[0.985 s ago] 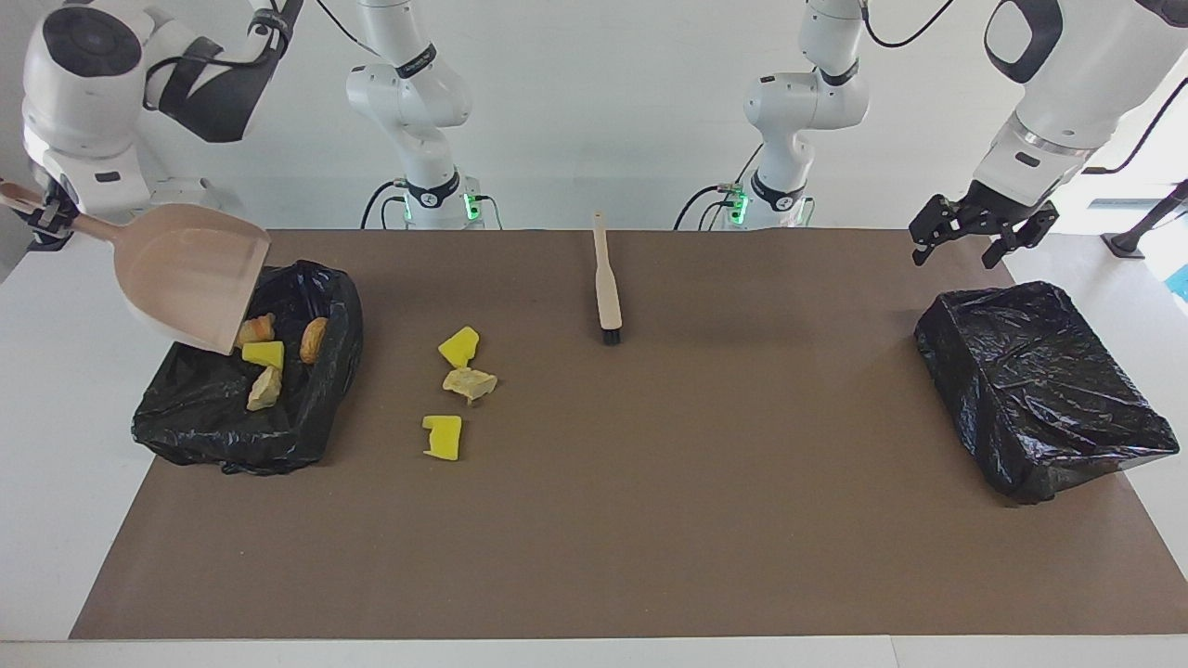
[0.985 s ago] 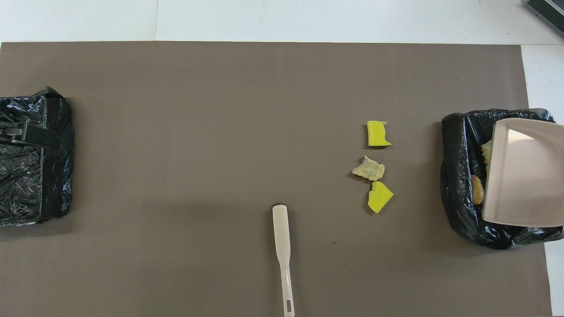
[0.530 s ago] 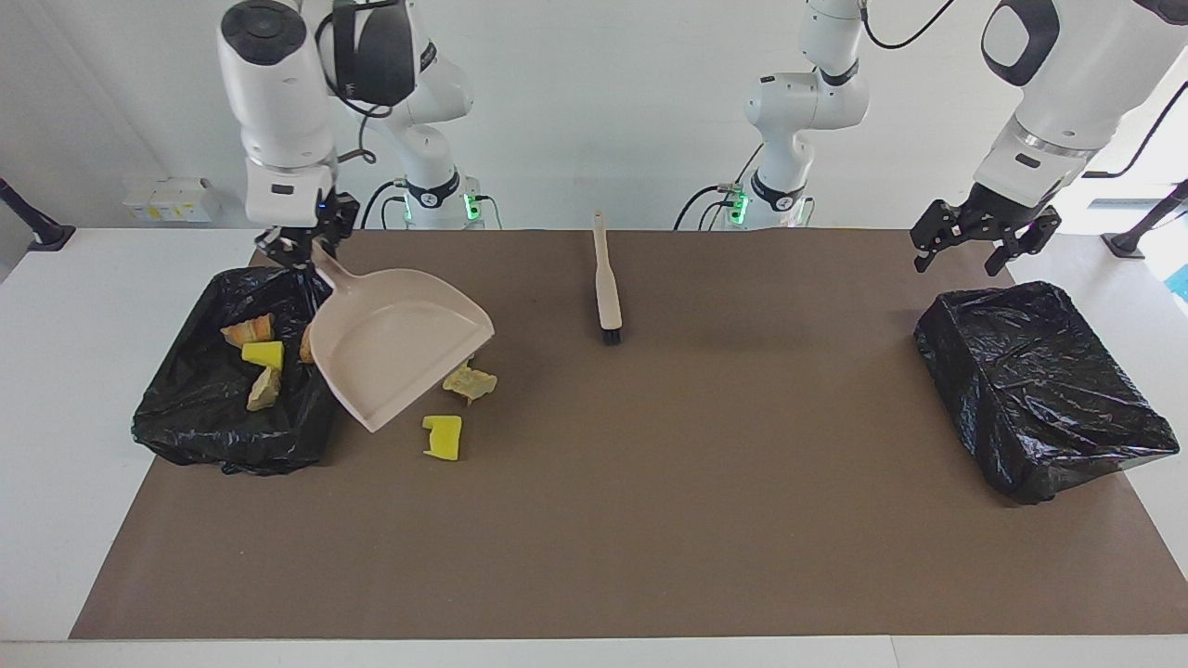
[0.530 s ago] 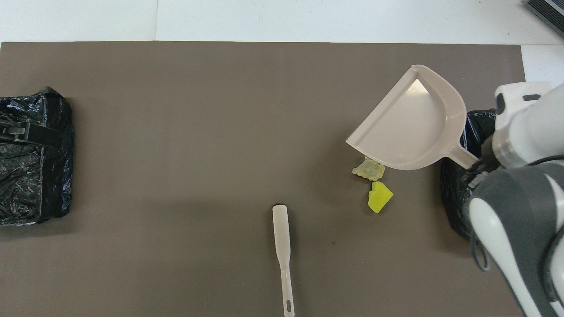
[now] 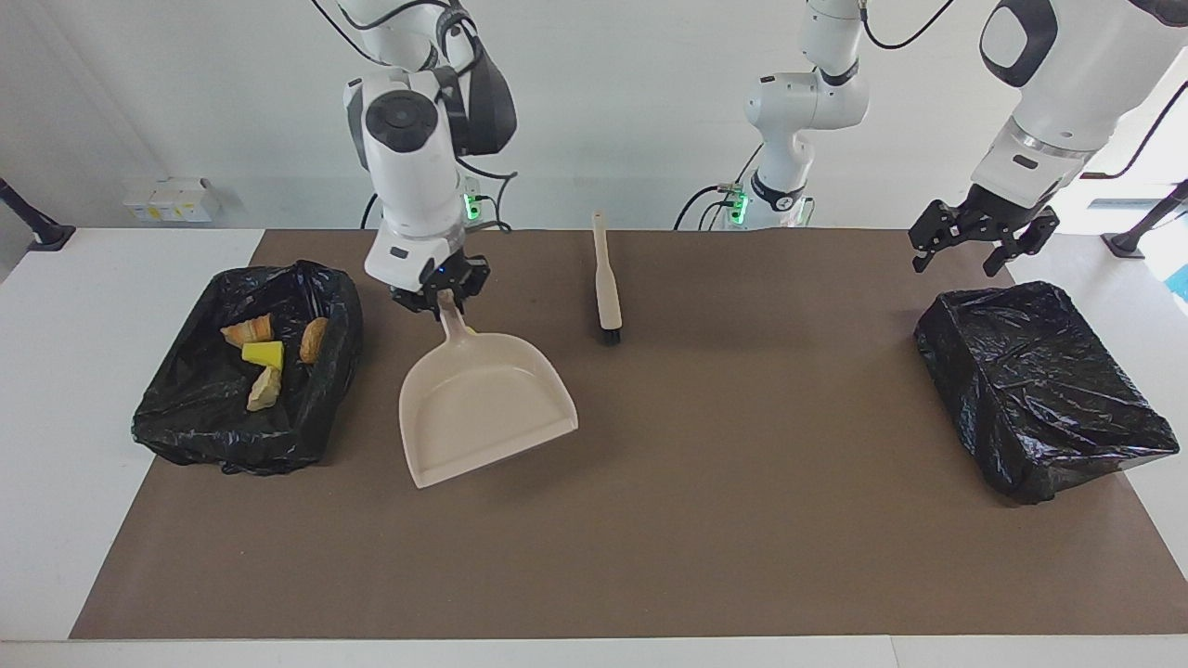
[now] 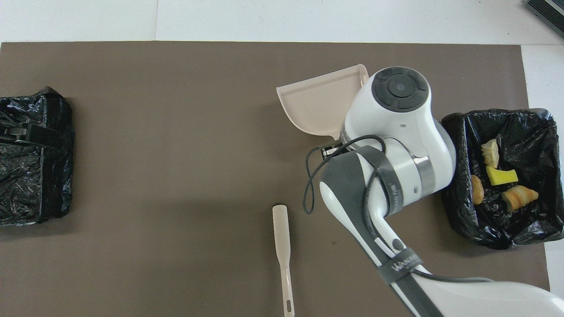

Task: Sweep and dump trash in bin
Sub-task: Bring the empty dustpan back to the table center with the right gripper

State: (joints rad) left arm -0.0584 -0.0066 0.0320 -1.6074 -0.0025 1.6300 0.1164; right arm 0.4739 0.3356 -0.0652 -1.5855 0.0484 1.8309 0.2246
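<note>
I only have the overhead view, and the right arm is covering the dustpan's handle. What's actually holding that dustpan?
Observer: The right gripper is shut on the handle of the dustpan; the facing view shows it plainly.
Operator: Any loose trash on the mat near it? I see none from above.
Observer: Just an edge of one yellow chunk shows beside the handle; the pan hides whatever else lies there.
</note>
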